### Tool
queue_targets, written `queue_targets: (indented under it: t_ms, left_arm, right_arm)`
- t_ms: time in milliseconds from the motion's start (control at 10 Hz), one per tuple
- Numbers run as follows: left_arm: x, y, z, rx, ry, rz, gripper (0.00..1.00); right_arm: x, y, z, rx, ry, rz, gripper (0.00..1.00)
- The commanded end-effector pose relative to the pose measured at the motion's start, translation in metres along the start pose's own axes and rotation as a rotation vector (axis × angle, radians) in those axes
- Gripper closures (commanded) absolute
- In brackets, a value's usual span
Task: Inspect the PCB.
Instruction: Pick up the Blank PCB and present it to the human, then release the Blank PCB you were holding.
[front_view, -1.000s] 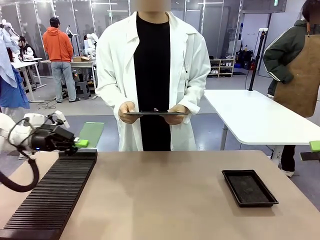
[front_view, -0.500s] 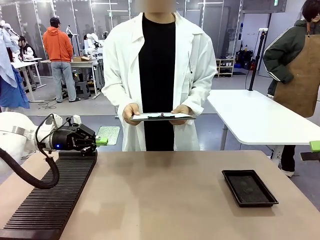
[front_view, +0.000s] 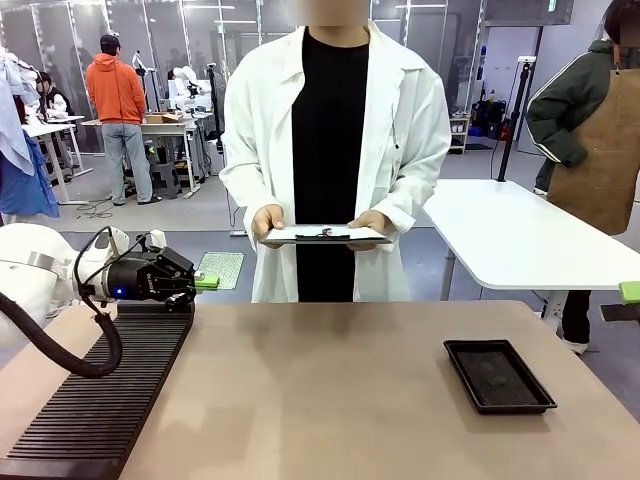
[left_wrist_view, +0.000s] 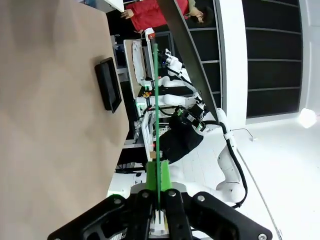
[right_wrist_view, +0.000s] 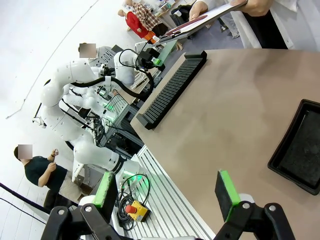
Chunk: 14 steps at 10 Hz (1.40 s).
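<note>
Left gripper (front_view: 203, 282) is clamping the PCB (front_view: 221, 268) by one edge, holding it over the far end of the black rack (front_view: 100, 395); right gripper (right_wrist_view: 165, 195) is sitting wide open, gripping nothing. Person is holding a clipboard (front_view: 322, 235) across the table.

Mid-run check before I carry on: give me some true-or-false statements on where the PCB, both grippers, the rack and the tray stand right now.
1. The left gripper is shut on the PCB. True.
2. The PCB sits in a slot of the black rack. False: it is held in the air, past the rack's far end.
3. The right gripper grips something. False: its jaws stand open with nothing between them.
4. The black tray on the table holds nothing. True.
5. The person holds the clipboard with both hands. True.
</note>
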<state>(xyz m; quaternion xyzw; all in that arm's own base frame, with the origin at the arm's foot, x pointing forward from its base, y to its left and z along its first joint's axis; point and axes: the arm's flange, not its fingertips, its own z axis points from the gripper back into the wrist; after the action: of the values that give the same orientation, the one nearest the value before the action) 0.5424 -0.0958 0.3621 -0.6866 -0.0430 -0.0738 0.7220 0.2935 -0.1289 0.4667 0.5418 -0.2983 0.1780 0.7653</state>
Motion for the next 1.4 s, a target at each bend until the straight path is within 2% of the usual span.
queue_targets:
  t_ms: [0,1300]
  left_arm:
    - [-0.0002,-0.0002,0.0004,0.011,-0.005,-0.001,0.97]
    - [-0.0002,-0.0002,0.0004,0.011,-0.005,-0.001,0.97]
  right_arm:
    - [0.0016,-0.0006,-0.0001,0.005,-0.008,0.02,0.0]
    - [0.0016,-0.0006,-0.0001,0.005,-0.008,0.02,0.0]
